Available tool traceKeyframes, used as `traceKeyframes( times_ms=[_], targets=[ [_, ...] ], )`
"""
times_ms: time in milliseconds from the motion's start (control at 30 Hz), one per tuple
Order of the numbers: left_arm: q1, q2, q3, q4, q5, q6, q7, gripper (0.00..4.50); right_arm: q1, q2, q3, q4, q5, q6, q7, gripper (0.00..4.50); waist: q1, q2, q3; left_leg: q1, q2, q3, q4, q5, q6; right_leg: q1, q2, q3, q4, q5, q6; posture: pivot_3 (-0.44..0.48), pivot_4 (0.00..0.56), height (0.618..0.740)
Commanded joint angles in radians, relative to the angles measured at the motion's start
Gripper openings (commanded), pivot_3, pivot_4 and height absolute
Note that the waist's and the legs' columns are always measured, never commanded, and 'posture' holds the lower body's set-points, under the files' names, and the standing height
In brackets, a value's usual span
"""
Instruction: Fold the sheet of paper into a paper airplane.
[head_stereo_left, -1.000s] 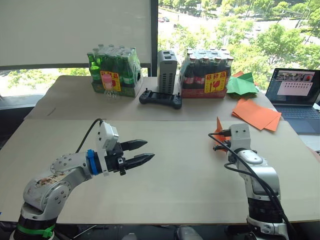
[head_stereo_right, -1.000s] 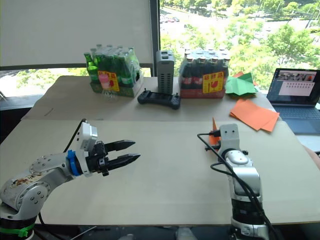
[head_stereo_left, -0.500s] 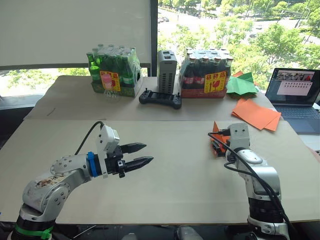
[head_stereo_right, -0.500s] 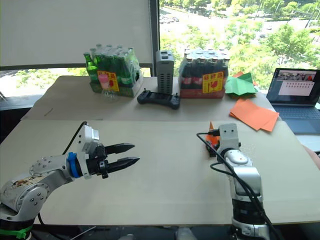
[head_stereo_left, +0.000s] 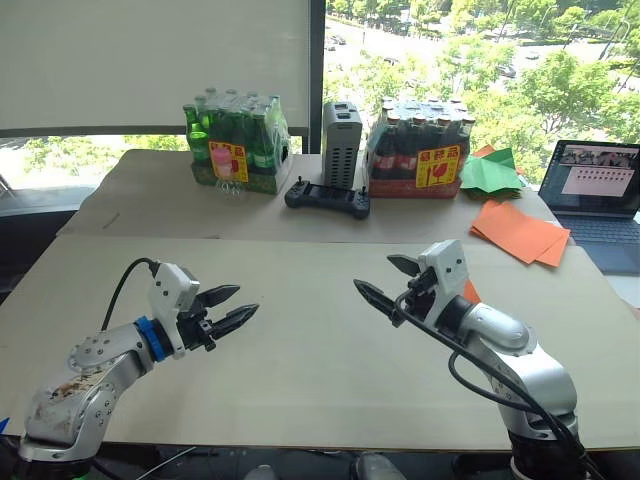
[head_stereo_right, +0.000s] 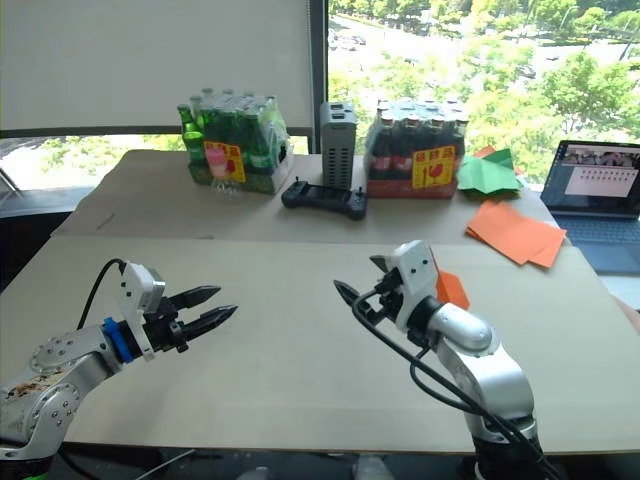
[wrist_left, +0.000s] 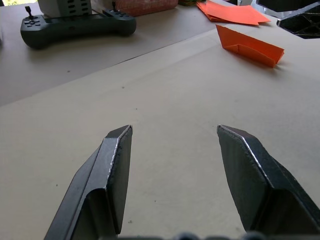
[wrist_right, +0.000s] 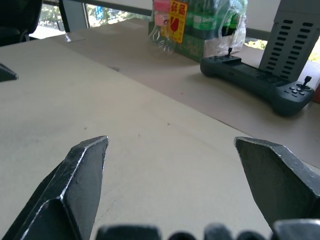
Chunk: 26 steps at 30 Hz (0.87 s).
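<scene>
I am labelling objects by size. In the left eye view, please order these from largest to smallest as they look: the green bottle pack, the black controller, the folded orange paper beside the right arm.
1. Green bottle pack
2. Black controller
3. Paper airplane, though the right arm partly hides it

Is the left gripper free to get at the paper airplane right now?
Probably not directly. The paper airplane lies on the table's far right side, and the right gripper, open and empty, hangs between it and the open left gripper.
</scene>
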Motion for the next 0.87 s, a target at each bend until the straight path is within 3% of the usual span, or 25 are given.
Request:
traceKeyframes(
  times_ms=[33,867],
  targets=[
    [-0.007,-0.017,0.050,-0.010,-0.030,-0.032,-0.004,2.86,0.040,-0.015,0.011,0.035,-0.035,-0.102,-0.003,4.45,0.000,0.000,0.000,0.000,0.000,0.000,0.000,0.000,0.000,0.000,0.000,0.000,0.000,0.000,0.000,0.000,0.150,0.733],
    [-0.043,-0.027,0.022,0.078,0.035,-0.102,-0.024,2.86,0.068,-0.016,0.029,0.081,-0.036,-0.121,-0.033,4.45,-0.001,0.000,0.000,0.001,0.001,0.000,0.000,0.000,0.000,0.000,0.001,0.000,0.001,0.000,0.000,0.000,0.150,0.733]
  ],
)
